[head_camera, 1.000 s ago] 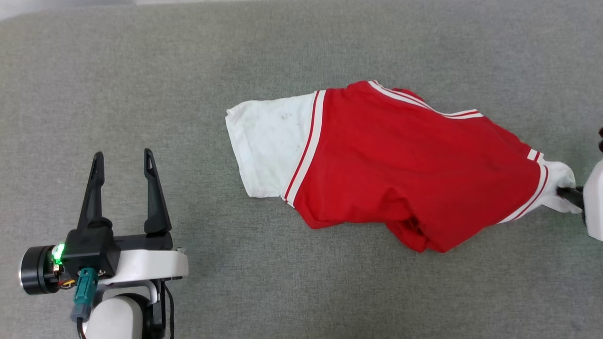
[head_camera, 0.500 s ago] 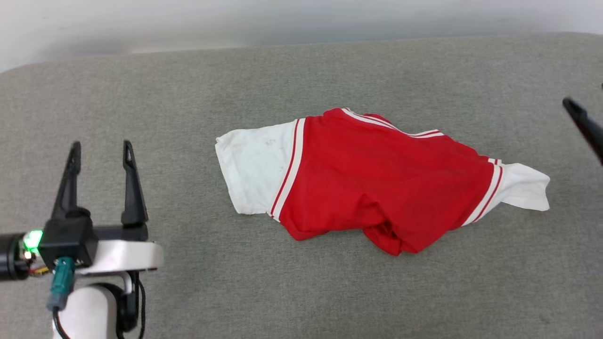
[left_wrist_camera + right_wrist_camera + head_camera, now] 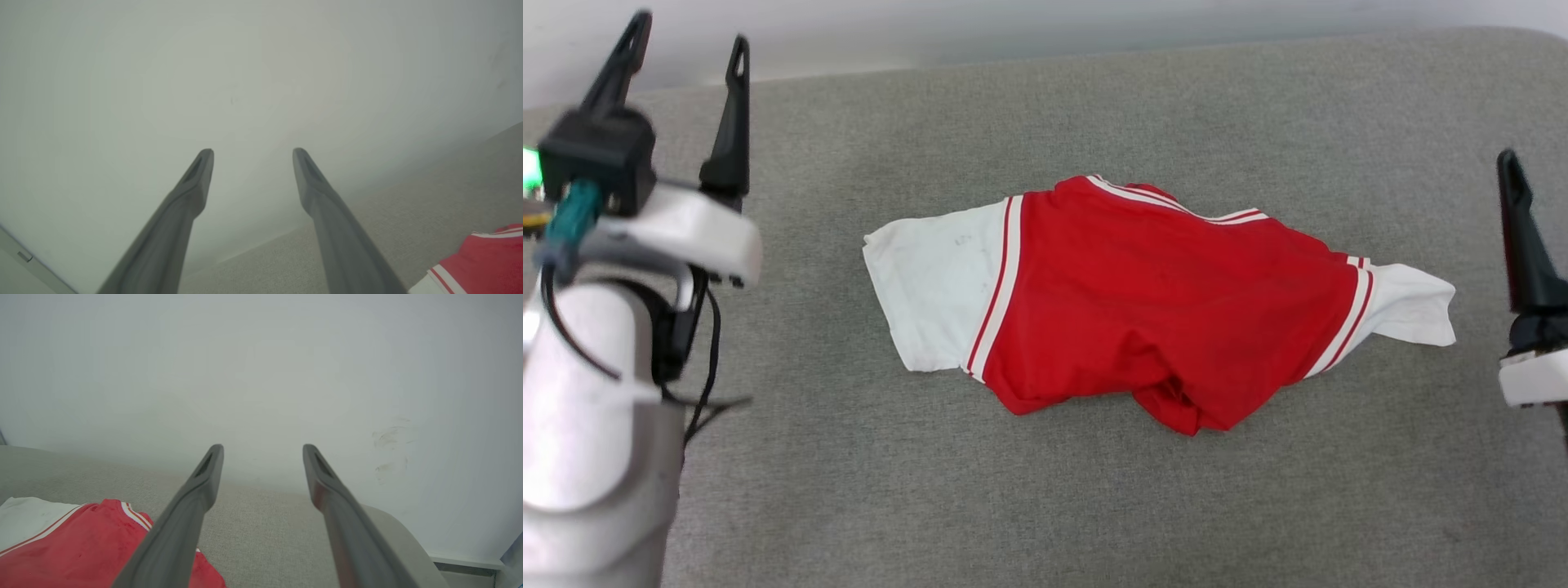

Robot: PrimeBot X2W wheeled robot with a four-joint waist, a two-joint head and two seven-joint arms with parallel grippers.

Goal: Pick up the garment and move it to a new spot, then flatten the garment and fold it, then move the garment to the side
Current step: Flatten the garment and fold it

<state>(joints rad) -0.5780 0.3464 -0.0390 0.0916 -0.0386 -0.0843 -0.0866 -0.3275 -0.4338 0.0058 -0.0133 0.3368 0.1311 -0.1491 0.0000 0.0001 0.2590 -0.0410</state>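
Red cloth makes up most of the garment (image 3: 1160, 302), a jersey-style shirt lying crumpled on the grey fabric surface (image 3: 1094, 506), roughly in the middle between the two arms and touched by neither. It stretches sideways, one white short sleeve at each end. The sleeve toward the robot's left is spread broad and fairly flat, with a few faint dark specks on it. The one toward the right is narrower and drawn out to a ragged corner. Where each sleeve joins the body there is a band of red-and-white stripes, and a similar striped trim runs along the far edge of the red part. The near edge of the body is bunched, with a rumpled fold poking out toward the robot just right of centre. Soft creases run across the red panel.

The left gripper (image 3: 686, 33) is raised at the far left, above the back edge of the surface. Its two dark fingers are spread apart with nothing between them and point toward the pale wall (image 3: 1013, 24). The right gripper (image 3: 263, 447) stands off to the right of the shirt, near the right sleeve but clear of it. Its jaws are likewise spread and empty. From its wrist, the red cloth and a bit of white sleeve lie low and to the left of the fingers.
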